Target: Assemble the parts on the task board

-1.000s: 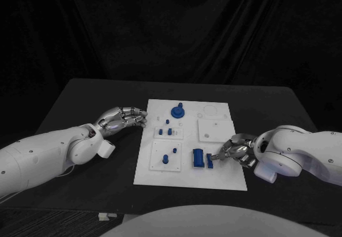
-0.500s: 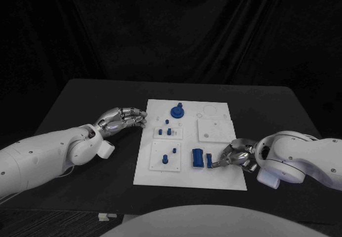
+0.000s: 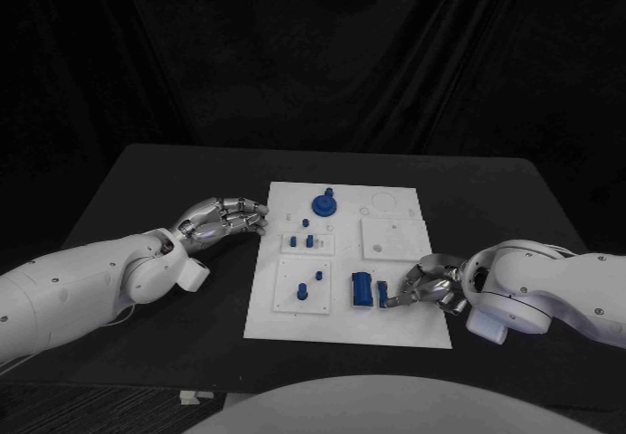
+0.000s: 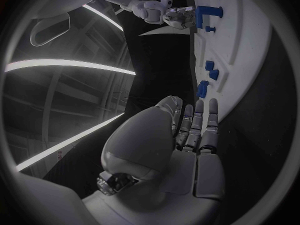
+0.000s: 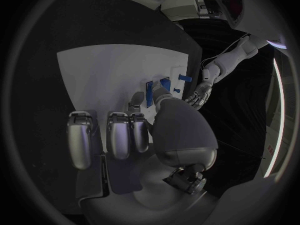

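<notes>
The task board (image 3: 342, 318) is a flat white rectangular plate lying in the middle of the matte black counter (image 3: 156, 181), with raised square panels set into its surface. At its far end stands a round blue knob (image 3: 324, 204) with a short stem. Small blue pegs (image 3: 309, 240) stand on a square panel nearer the middle, and another blue peg (image 3: 303, 290) stands on the panel below it. Beside that panel lies a chunky blue block (image 3: 359, 289) with rounded ends, and just next to it a slimmer blue piece (image 3: 383, 294).

The right hand (image 3: 431, 282), silver and smooth, hovers over the board's right edge with its fingers (image 3: 407, 291) nearly closed near the slimmer blue piece, holding nothing; the right wrist view shows the thumb and a finger above the white plate (image 5: 100, 75).

The left hand (image 3: 222, 217) hovers above the counter just beside the board's left edge, its fingers (image 4: 199, 120) curled loosely inward and holding nothing, tips near the board's rim (image 4: 250, 80).
</notes>
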`<action>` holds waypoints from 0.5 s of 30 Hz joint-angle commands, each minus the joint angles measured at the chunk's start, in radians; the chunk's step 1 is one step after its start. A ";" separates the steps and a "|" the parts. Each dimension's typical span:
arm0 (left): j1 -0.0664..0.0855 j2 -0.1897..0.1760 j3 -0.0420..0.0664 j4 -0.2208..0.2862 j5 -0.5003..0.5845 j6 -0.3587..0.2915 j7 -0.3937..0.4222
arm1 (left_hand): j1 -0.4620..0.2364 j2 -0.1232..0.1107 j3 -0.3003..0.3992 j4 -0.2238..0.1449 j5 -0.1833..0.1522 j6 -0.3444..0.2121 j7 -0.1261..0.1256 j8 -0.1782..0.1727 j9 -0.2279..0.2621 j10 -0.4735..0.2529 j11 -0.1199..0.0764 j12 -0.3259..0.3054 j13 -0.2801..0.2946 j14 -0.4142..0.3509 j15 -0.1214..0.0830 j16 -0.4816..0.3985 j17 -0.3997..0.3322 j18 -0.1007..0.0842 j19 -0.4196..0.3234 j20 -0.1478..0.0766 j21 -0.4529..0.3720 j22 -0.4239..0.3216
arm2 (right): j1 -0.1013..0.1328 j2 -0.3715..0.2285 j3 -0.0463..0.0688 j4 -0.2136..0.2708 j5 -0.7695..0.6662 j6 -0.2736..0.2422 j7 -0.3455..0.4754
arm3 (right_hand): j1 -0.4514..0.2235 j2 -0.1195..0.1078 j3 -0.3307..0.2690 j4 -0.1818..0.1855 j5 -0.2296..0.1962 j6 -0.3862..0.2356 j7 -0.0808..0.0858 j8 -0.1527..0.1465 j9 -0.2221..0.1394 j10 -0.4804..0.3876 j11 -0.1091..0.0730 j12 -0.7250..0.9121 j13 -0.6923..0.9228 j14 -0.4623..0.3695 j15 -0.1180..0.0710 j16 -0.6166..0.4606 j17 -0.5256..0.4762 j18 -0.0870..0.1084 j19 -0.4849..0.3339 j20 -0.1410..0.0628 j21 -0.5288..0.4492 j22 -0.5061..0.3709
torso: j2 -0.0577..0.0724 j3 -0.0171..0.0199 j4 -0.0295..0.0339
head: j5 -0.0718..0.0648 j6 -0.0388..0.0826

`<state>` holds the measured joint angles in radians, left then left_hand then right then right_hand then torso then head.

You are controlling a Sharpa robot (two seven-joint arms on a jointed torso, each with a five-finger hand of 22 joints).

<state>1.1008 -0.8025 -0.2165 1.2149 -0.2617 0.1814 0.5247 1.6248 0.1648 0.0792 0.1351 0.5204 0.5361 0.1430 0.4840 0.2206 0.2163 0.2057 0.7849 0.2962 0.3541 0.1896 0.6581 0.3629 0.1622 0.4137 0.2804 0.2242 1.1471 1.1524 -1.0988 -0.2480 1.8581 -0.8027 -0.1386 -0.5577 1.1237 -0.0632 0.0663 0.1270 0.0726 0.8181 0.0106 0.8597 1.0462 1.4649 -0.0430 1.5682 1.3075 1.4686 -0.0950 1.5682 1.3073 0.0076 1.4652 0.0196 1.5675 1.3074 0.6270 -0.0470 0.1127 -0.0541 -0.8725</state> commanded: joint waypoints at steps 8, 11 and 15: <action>-0.002 0.001 0.001 0.002 0.007 0.011 0.014 | -0.006 0.001 0.006 0.002 0.004 0.002 0.006 -0.003 -0.001 0.001 0.005 -0.004 -0.001 0.002 0.008 -0.005 -0.001 -0.007 -0.007 -0.001 0.004 0.001 | -0.004 0.010 0.000 -0.013 -0.011 0.003 -0.010 | 0.011 0.011 0.002 0.012 -0.008 -0.001 -0.002 0.016 0.014 0.106 -0.010 0.003 0.263 0.102 -0.009 0.003 0.264 -0.008 0.106 -0.009 0.003 0.263 | 0.001 -0.0010 0.0003 | 0.003 0.000; -0.002 0.001 0.001 0.002 0.007 0.012 0.014 | -0.006 0.001 0.006 0.002 0.004 0.002 0.006 -0.003 -0.001 0.001 0.005 -0.004 -0.001 0.002 0.008 -0.005 -0.001 -0.007 -0.007 -0.001 0.004 0.001 | -0.004 0.013 0.000 -0.016 -0.011 0.006 -0.015 | 0.023 0.016 0.005 0.007 -0.009 0.004 -0.004 0.024 0.024 0.106 -0.011 0.003 0.263 0.102 -0.010 0.003 0.264 -0.008 0.106 -0.010 0.003 0.263 | 0.001 -0.0009 0.0010 | 0.002 0.000; -0.003 0.001 0.001 0.003 0.007 0.012 0.014 | -0.006 0.001 0.006 0.002 0.004 0.002 0.006 -0.003 -0.001 0.001 0.005 -0.004 -0.001 0.002 0.008 -0.005 -0.001 -0.007 -0.007 -0.001 0.004 0.001 | -0.005 0.016 0.000 -0.019 -0.011 0.007 -0.019 | 0.034 0.019 0.005 0.001 -0.015 0.006 -0.005 0.029 0.030 0.106 -0.012 0.003 0.263 0.102 -0.011 0.003 0.264 -0.008 0.106 -0.011 0.003 0.263 | 0.001 -0.0008 0.0014 | 0.003 0.000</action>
<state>1.0996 -0.8024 -0.2165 1.2152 -0.2617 0.1820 0.5247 1.6248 0.1649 0.0792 0.1352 0.5201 0.5361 0.1430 0.4840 0.2207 0.2161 0.2055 0.7849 0.2963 0.3541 0.1896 0.6581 0.3629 0.1623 0.4137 0.2803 0.2241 1.1469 1.1512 -1.0834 -0.2476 1.8404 -0.8069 -0.1388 -0.5600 1.1494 -0.0426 0.0684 0.1305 0.0610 0.8217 0.0071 0.8855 1.0756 1.4652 -0.0501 1.5683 1.3074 1.4652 -0.0983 1.5682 1.3073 0.0076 1.4688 0.0160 1.5675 1.3077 0.6278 -0.0476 0.1136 -0.0511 -0.8725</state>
